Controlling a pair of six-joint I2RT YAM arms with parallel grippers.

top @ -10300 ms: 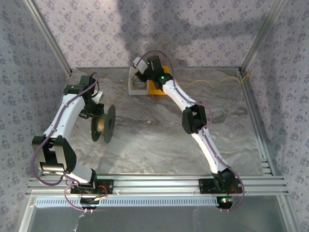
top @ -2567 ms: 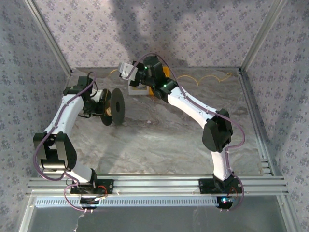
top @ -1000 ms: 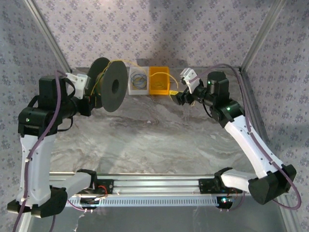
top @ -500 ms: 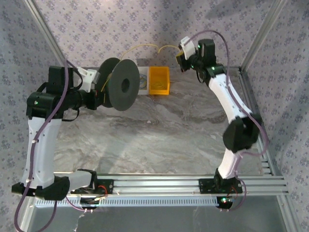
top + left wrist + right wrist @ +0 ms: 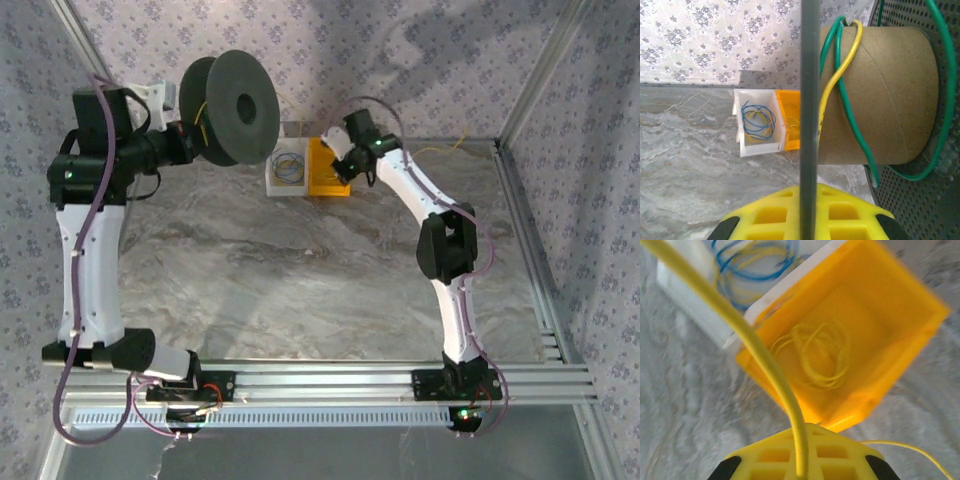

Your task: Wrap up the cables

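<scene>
Top view, 10 o'clock: left gripper (image 5: 183, 141) raised off the table (image 5: 300, 270), pinched tight on the black spool (image 5: 243, 107). Left wrist view: flange rim edge-on between the yellow fingers (image 5: 787, 197), no gap visible. On the cardboard core (image 5: 890, 100): yellow wire (image 5: 826, 97) laid as one slanted turn, long axis 1 o'clock down to 7 o'clock, crossing a green wire (image 5: 855, 125); thin and smooth there. Back centre, 12 o'clock: white bin (image 5: 285, 172) holding a blue-and-yellow coil (image 5: 757, 120), with the orange bin (image 5: 322, 172) touching its right side and a loose yellow coil (image 5: 815, 355) inside. Right gripper (image 5: 337, 166) low over the orange bin, closed down on the same yellow wire, strand entering dead centre between the fingertips. Long axis in the right wrist view 11 o'clock to 6 o'clock, gently bowed. Second strand leaving toward 4 o'clock. Top view, 2 o'clock: slack tail along the far table edge, pointing at 3 o'clock toward the right back frame post (image 5: 530, 90); hair-thin, wavy, kinked.
</scene>
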